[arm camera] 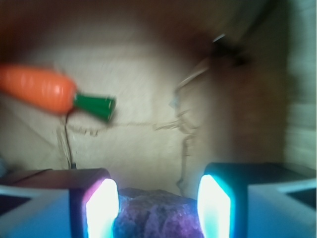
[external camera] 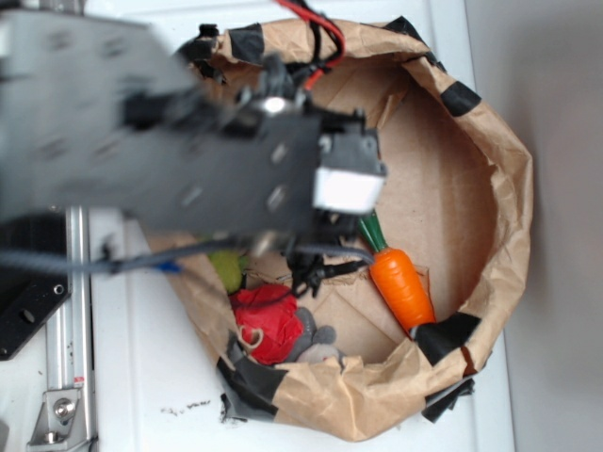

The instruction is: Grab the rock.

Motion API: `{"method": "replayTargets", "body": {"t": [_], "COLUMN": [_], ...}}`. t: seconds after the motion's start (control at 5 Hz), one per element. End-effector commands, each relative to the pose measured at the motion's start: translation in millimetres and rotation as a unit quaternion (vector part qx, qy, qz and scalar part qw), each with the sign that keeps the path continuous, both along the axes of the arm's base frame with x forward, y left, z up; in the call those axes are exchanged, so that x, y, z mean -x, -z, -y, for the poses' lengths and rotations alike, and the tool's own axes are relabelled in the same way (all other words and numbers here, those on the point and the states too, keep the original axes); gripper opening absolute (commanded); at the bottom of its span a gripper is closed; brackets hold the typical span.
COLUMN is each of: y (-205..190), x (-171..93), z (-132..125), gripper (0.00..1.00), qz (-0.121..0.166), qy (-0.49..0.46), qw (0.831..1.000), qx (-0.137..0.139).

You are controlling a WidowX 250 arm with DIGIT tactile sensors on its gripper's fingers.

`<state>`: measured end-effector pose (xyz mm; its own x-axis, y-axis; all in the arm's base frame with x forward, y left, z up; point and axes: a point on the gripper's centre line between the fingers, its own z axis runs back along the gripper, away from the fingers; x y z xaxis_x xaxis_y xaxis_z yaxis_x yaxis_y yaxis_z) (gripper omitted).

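Since the rock (arm camera: 158,214) lies right between the two lit pads (arm camera: 102,208) in the wrist view, the step in hand is the closing itself. It shows only as a rough purplish lump at the bottom edge, on the cardboard floor (arm camera: 148,99) of the paper bag (external camera: 490,188); in the exterior view the arm hides it completely. The gripper (arm camera: 158,210) is open wide enough that each pad stands just beside the stone — whether either one touches it I cannot tell, and it holds nothing yet. To do it well, I think the jaws should go a little lower first, so that the pads meet the widest part of the lump, then close slowly and evenly, because a lumpy surface can slip or turn out. The carrot (arm camera: 39,89) lies well apart on the left, so it should not disturb. The red toy (external camera: 268,320) and grey plush (external camera: 320,341) sit at the bag's wall.
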<state>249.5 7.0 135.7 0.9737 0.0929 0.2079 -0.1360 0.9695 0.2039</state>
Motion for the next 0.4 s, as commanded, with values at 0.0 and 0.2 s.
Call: {"method": "replayTargets", "body": {"t": [0.0,0.2], "y": [-93.6,-86.4], "x": [-7.7,-7.6], "z": [-11.4,-12.7], "gripper": [0.00,0.00], "qz": [0.077,0.075], "qy": [-0.065,-0.067], "qw": [0.994,0.994], "qx": [0.036,0.038]}}
